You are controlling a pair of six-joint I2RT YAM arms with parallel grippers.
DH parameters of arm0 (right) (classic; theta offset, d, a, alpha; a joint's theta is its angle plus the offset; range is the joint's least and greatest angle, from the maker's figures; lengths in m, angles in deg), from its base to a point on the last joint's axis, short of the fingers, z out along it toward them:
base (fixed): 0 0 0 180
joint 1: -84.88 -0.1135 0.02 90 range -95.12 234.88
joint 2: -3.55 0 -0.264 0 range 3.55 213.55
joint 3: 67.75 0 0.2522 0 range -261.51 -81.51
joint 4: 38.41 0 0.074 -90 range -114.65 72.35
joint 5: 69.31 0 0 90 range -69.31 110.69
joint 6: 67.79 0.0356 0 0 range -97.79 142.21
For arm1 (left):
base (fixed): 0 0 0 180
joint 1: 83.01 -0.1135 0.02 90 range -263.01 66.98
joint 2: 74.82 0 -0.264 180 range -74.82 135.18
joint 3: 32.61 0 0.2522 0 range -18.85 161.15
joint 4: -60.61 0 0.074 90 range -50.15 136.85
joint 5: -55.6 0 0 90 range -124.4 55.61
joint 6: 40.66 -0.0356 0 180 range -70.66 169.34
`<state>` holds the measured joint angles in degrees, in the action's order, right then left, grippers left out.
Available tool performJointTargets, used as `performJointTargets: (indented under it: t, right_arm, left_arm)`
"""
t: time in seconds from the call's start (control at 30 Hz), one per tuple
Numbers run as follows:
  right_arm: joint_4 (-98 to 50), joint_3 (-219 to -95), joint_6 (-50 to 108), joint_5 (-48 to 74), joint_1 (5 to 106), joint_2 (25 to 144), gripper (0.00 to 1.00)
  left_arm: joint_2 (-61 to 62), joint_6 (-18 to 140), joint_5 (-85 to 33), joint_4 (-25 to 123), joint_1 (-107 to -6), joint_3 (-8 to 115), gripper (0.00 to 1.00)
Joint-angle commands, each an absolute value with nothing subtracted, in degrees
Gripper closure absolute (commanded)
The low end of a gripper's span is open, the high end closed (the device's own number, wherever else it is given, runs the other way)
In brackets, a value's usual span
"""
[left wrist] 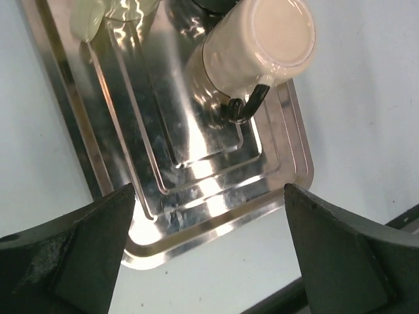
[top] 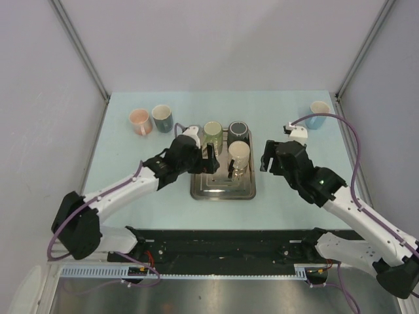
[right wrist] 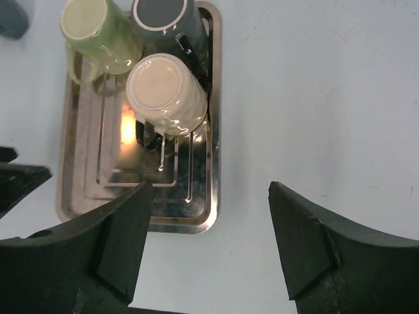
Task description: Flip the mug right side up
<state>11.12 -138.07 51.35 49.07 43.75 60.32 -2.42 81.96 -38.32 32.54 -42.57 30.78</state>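
left pincer hangs over the tray, fingers wide apart, gripping nothing. the cream mug sits bottom-up on the tray's right side, glossy flat base facing up, dark handle pointing at the near end. green mug and dark mug stand just behind it. right pincer hovers beside the tray, spread apart and empty too.

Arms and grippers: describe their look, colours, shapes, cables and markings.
Both the left arm and right arm have white links with black joints. A purple cable loops along each. The left gripper and right gripper are black, with broad wedge-shaped fingers. A small green light glows on the right arm.
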Motion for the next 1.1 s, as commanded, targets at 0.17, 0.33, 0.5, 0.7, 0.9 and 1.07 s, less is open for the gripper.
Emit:
performJointTargets:
  t: [0.17, 0.33, 0.5, 0.7, 0.9, 1.07]
  right_arm:
    - [11.91, -134.34, 52.00, 46.97, 43.22, 51.20, 0.25]
    - [12.00, -133.64, 50.95, 45.65, 43.92, 50.48, 0.24]
    - [11.39, -132.93, 50.33, 43.73, 45.32, 50.92, 0.25]
    - [11.04, -132.93, 49.54, 41.26, 47.87, 50.05, 0.25]
    - [11.30, -132.93, 49.45, 39.77, 49.89, 49.78, 0.25]
    - [11.47, -132.93, 49.19, 39.24, 50.69, 49.61, 0.25]
  left_arm:
    - [11.81, 69.91, -29.74, 35.08, -41.00, 40.64, 0.17]
    - [17.99, 65.95, -30.35, 32.26, -39.95, 47.05, 0.23]
    - [23.51, 64.19, -31.40, 31.03, -39.33, 51.46, 0.18]
    - [28.18, 61.82, -32.90, 28.65, -38.98, 56.91, 0.16]
    - [32.40, 60.06, -34.22, 26.63, -38.72, 61.04, 0.20]
    - [35.47, 58.92, -33.61, 25.58, -38.72, 64.03, 0.31]
